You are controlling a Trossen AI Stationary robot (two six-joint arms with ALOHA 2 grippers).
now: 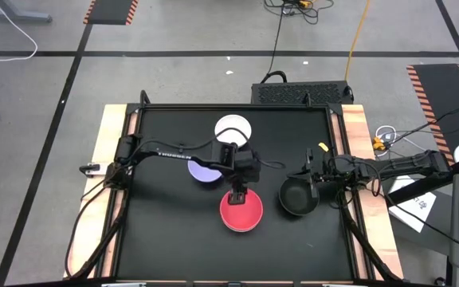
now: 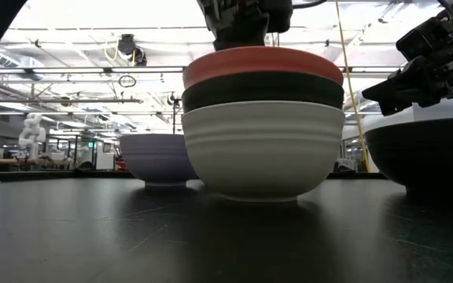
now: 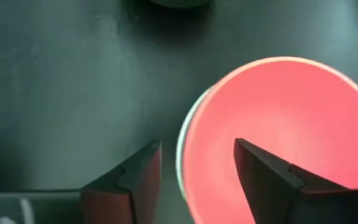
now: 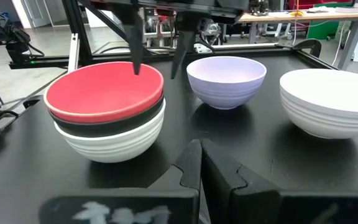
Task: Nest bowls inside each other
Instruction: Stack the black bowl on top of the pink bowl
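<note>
The work surface is a black matte table (image 1: pixel 166 231) with pale wooden strips along its left and right edges. It stands on a grey concrete floor marked with dark lines and orange-black hazard stripes; cables run across the floor beyond the far edge. The low view shows a large hall behind the table, with ceiling trusses and bright overhead lighting.

A stack of three nested bowls stands near the middle of the table, toward the near edge. The white bowl (image 4: pixel 114 142) is at the bottom, a black bowl (image 4: pixel 107 124) sits in it, and the red bowl (image 1: pixel 241 211) is on top. The left gripper (image 1: pixel 237 194) is above the far rim of the red bowl. Its fingers (image 3: pixel 135 180) are released and spread, one outside the rim and one over the bowl's interior; they hold nothing.

The lavender bowl (image 1: pixel 204 169) stands alone, just beyond the stack on its left side, partly under the left arm. A second white bowl (image 1: pixel 233 128) stands near the far edge. A second black bowl (image 1: pixel 297 198) stands to the right of the stack, apart from it.

The right gripper (image 1: pixel 312 177) is over the far rim of that black bowl, fingers clenched together and holding nothing.

All bowls are round, smooth plastic with faint horizontal ribs on the outer walls.
</note>
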